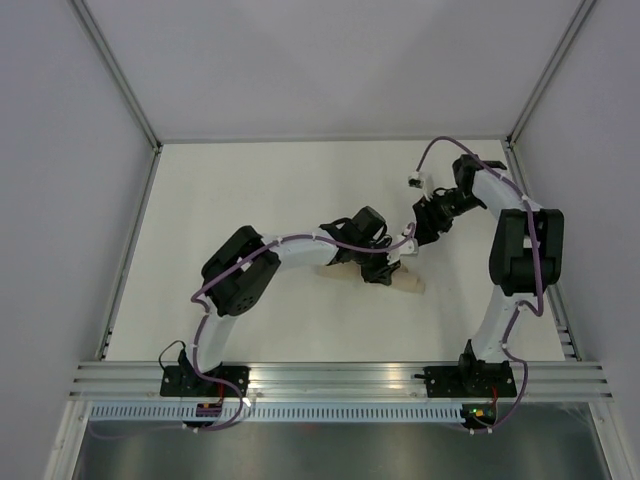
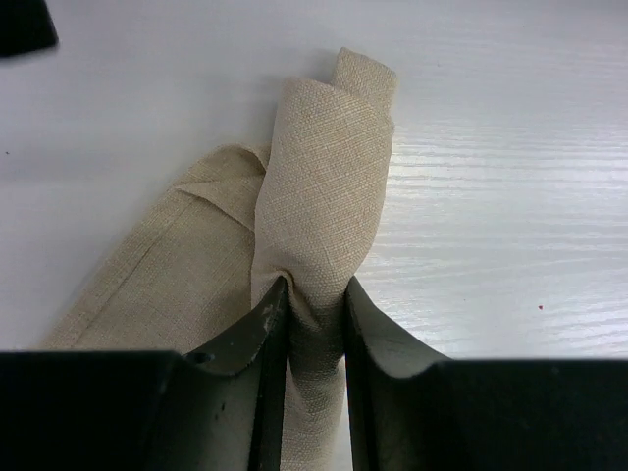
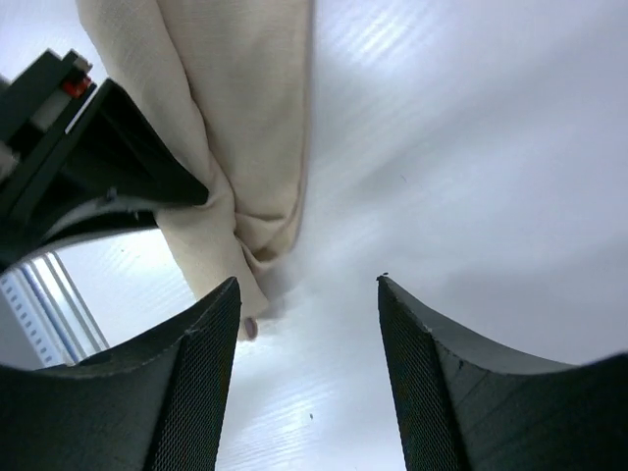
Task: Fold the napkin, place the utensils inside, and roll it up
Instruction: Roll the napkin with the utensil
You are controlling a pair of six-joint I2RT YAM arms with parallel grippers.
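Observation:
The beige napkin [image 2: 329,167] lies on the white table, rolled into a twisted bundle with a flat flap spreading to its left. My left gripper [image 2: 314,289] is shut on the roll, its fingers pinching the cloth from both sides. In the top view the roll [image 1: 408,284] pokes out from under that gripper [image 1: 382,266] near the table's middle. My right gripper [image 3: 309,285] stands open just off the roll's end, with nothing between its fingers. A small pinkish tip of the utensils [image 3: 251,328] peeks from the end of the napkin [image 3: 245,118]; the rest is hidden inside.
The white tabletop [image 1: 250,200] is walled by grey panels at the back and sides. An aluminium rail [image 1: 340,378] carrying both arm bases runs along the near edge. The right arm's elbow [image 1: 525,250] rises at the right side.

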